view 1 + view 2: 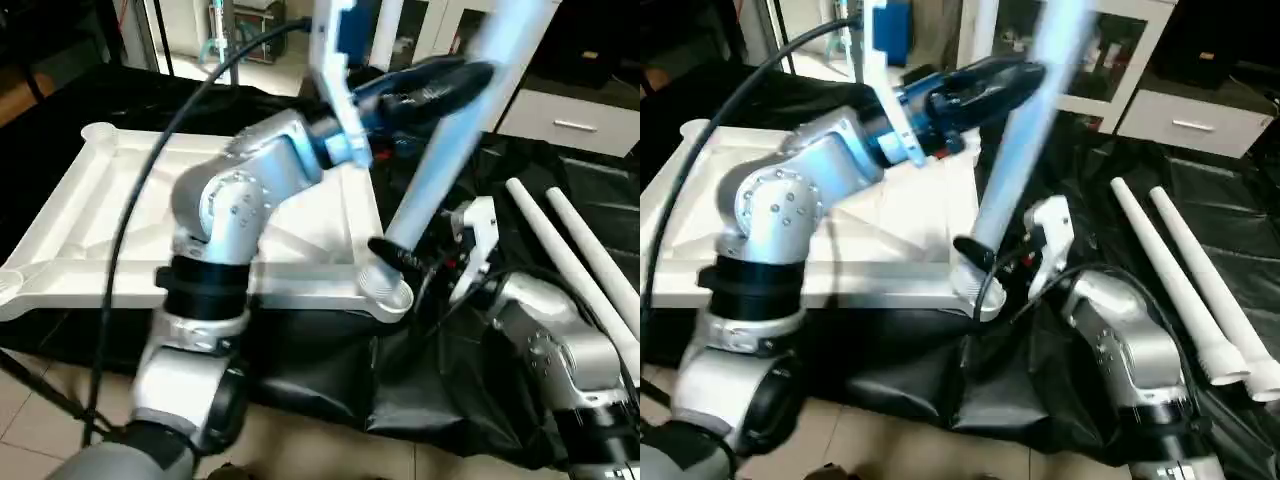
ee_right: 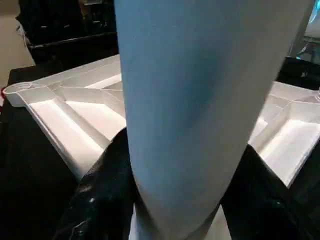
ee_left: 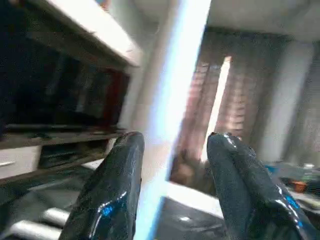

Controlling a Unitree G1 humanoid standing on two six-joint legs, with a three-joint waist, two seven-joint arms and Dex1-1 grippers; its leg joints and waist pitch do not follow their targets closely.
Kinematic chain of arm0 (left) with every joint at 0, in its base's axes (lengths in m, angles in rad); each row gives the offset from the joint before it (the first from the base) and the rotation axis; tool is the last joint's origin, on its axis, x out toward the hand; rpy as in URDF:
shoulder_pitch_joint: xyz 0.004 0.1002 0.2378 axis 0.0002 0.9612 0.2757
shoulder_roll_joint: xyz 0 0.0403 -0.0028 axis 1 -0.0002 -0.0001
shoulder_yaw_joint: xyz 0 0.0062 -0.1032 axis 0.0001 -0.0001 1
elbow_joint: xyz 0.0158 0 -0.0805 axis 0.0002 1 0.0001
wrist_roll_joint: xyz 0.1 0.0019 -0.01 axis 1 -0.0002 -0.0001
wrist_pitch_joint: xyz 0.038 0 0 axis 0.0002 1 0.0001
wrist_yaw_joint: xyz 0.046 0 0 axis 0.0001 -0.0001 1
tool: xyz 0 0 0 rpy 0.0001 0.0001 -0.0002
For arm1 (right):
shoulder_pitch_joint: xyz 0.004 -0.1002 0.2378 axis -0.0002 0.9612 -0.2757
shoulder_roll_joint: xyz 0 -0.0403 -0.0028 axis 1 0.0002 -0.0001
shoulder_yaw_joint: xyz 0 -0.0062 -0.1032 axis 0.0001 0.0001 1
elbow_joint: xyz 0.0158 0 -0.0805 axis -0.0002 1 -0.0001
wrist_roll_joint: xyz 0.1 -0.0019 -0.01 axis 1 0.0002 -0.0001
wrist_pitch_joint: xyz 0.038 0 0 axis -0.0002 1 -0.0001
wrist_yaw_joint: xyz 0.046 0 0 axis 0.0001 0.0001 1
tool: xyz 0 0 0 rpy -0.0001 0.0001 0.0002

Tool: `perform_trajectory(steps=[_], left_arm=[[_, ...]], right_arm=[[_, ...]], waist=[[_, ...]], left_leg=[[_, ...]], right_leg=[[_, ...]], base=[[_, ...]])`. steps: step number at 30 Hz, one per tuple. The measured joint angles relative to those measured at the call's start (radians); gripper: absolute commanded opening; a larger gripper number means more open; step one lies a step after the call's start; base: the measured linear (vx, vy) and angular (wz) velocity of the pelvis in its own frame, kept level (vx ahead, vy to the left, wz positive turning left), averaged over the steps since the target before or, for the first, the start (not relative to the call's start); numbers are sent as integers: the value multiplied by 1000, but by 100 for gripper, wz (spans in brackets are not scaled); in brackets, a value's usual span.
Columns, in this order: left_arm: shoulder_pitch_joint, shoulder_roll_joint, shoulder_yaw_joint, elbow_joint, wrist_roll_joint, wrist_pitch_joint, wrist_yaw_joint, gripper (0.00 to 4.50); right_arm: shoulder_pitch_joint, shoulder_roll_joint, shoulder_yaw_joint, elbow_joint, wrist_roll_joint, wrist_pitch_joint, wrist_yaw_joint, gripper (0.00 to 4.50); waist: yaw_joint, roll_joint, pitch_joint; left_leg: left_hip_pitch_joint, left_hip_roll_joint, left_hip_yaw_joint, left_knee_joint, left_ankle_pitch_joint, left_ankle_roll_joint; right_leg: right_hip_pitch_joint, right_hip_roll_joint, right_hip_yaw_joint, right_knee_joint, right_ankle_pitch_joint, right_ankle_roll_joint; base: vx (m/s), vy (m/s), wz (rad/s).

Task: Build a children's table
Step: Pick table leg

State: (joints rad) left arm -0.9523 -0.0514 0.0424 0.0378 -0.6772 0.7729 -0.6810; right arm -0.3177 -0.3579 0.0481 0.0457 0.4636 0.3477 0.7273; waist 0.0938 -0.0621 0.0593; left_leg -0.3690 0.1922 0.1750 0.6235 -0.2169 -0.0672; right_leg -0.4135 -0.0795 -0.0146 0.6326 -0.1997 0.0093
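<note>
The right gripper (image 1: 392, 257) has its black fingers (image 2: 95, 200) closed partway around the thick lower end of a white leg (image 1: 440, 160), just right of centre in the left eye view, holding it where it meets the near-right corner socket (image 1: 388, 290) of the table top (image 1: 90, 210). In the right wrist view the tube sits squarely between the 2 fingers. Higher up, near the top centre of the frame, the left gripper (image 1: 470, 75) straddles the same leg with its fingers (image 3: 112, 185) about half open; in the left wrist view 1 finger lies against the tube while the other stands a little off it, so this looks like a steadying hold, not a firm clamp.

The top lies upside down, ribs upward, on black sheeting (image 1: 330, 370) across the left half of the frame. 2 spare legs (image 1: 590, 250) lie side by side at the right edge.

The step in hand appears to be seating this leg, which leans toward the upper right. The next move likely calls for bringing it upright over the socket, then pressing or twisting it home.
</note>
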Motion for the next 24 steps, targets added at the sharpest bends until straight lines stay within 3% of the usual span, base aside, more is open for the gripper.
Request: perform_trajectory(steps=[7,12,14,18,21,24], left_arm=[[0,-41,-75,-26,-25,33,-4,230],[-1,-28,-44,-2,2,-8,32,230],[-2,2,-9,9,-3,-17,28,230],[-1,104,110,-22,-98,1,-26,230],[49,193,115,-108,-154,48,-120,230],[125,266,75,-139,-145,62,-200,230]], right_arm=[[7,4,3,14,-21,6,-2,184],[7,5,1,14,-24,6,-5,183],[5,8,-5,14,-19,8,-9,183],[-2,22,-80,18,27,24,-28,183],[-45,22,-131,43,77,43,-34,183],[-71,18,-155,55,89,44,-33,183]], waist=[[-4,1,0],[-10,1,0],[-11,2,0],[-7,3,0],[-5,3,0],[-2,3,0]], left_leg=[[0,0,0,0,0,0],[1,1,-1,0,2,-1],[1,1,-1,0,3,-1],[1,1,-1,0,3,-1],[1,0,0,0,3,-1],[1,0,0,0,4,-1]], right_leg=[[0,0,0,0,1,0],[0,1,0,0,3,0],[0,1,0,0,4,0],[0,2,0,0,5,0],[0,1,1,-1,5,-1],[1,1,0,-1,5,-1]], base=[[0,0,0],[0,0,0],[0,0,0],[0,0,0],[0,0,0],[0,0,0]])
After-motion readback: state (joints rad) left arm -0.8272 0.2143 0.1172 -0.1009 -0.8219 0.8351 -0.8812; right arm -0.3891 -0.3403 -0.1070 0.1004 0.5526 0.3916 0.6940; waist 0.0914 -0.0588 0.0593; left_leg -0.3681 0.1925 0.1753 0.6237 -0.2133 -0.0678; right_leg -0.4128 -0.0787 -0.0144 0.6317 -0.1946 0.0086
